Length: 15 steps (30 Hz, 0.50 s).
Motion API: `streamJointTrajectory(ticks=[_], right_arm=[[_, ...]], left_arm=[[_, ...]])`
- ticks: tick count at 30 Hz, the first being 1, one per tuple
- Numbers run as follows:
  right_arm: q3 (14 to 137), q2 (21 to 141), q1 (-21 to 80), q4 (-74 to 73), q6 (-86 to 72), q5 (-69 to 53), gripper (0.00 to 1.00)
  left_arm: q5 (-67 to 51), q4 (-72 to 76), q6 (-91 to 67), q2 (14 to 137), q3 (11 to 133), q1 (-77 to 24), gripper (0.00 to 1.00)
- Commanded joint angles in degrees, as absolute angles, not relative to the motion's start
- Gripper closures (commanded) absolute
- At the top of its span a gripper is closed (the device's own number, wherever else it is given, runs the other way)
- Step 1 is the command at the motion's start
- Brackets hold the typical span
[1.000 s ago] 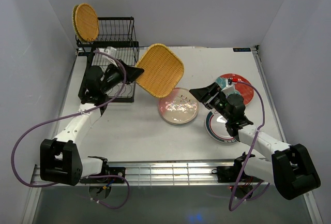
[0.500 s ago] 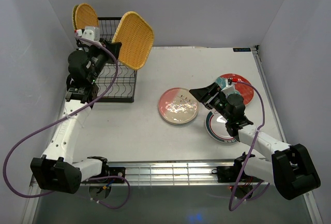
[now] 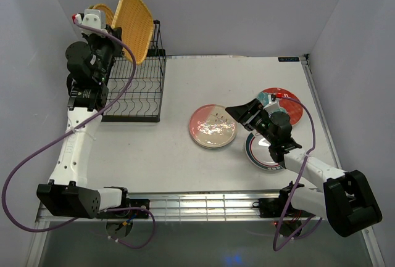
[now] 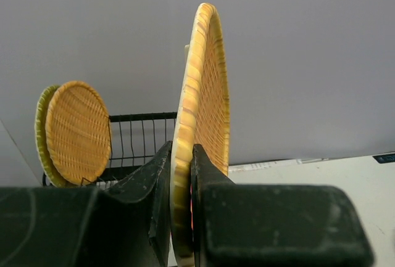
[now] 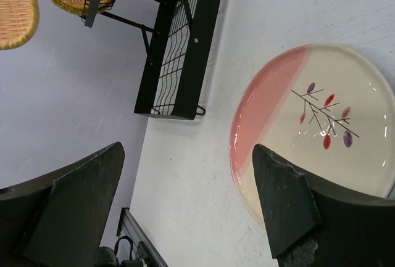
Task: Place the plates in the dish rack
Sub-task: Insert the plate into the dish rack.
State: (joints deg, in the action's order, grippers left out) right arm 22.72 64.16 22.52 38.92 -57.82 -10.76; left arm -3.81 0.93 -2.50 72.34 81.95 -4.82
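**Rounded-square plate**. Yellow-orange woven basketwork with a rolled rim; by the look light and stiff. It is carried on edge, near upright, above the dish rack at ten o'clock on the table. Edge-on should let its rim drop between the slot wires.

**Left gripper**. Nearly closed, pinching the plate's lower rim with one finger on each face.

**Dish rack.** Black wire, with a raised rear basket and a lower tray of wavy wires. A round woven plate stands at its eleven-o'clock corner, with a green-edged plate close behind.

**Flat on the table, three to four o'clock.**
- Pink-and-white plate: glossy, with a sprig motif.
- Red plate.
- Teal-patterned plate: partly under the right arm.

**Right gripper**. Spread wide and empty, poised at the pink-and-white plate's two-o'clock rim, which is probably the next pick.
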Motion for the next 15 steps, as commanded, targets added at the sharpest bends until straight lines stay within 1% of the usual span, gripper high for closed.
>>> streamJointTrajectory(ticks=[1,4,9,15], right_arm=[[25.4,65.0,22.7,40.2,-56.8,-11.9,0.10],[25.4,65.3,22.7,40.5,-56.7,-12.2,0.10],[25.2,66.3,22.8,41.3,-56.5,-12.7,0.10],[25.7,68.1,22.7,42.3,-56.8,-14.6,0.11]], left_arm=[[-3.7,5.6,1.6,72.9,86.7,-2.7,1.00],[-6.6,4.1,0.5,75.1,89.4,0.5,1.00],[-17.2,0.8,-6.1,79.9,96.1,11.2,1.00],[-22.1,2.5,-7.9,85.7,99.4,17.9,1.00]])
